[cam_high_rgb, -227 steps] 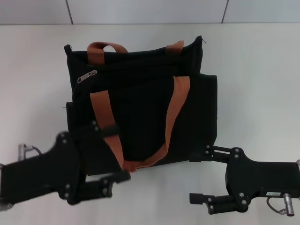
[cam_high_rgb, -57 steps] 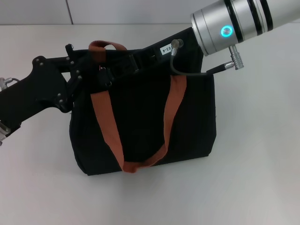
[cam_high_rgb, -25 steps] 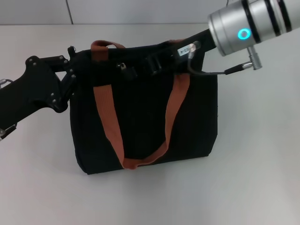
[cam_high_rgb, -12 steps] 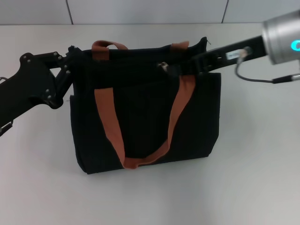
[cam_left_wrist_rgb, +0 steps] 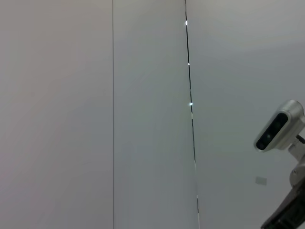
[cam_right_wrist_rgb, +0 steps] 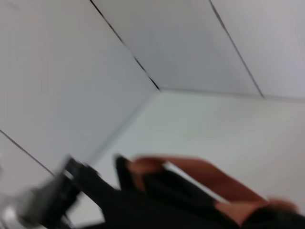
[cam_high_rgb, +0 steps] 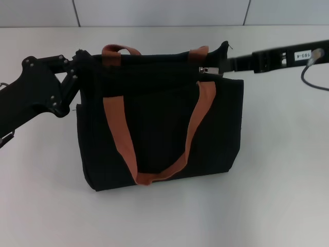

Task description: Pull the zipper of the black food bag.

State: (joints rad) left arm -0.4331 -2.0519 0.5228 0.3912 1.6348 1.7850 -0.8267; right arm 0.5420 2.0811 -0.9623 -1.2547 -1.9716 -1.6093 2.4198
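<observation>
The black food bag (cam_high_rgb: 159, 128) stands on the white table with one orange-brown handle (cam_high_rgb: 119, 128) across its front and another at the back. The small silver zipper (cam_high_rgb: 204, 70) sits on the top track near the bag's right end. My right gripper (cam_high_rgb: 222, 65) reaches in from the right and is shut on the zipper's tab. My left gripper (cam_high_rgb: 77, 67) is shut on the bag's top left corner. The right wrist view shows the bag (cam_right_wrist_rgb: 157, 195) and its handles, blurred. The left wrist view shows wall and a silver camera.
The white table (cam_high_rgb: 288, 170) lies bare around the bag. A tiled wall (cam_high_rgb: 154, 13) runs along the back. My right arm (cam_high_rgb: 277, 58) stretches over the table's right side, my left arm (cam_high_rgb: 25, 103) over its left.
My right gripper has moved to the right along the bag's top, taking the zipper from the left part of the track to near the right end. The left gripper has moved up to the top left corner and closed there.
</observation>
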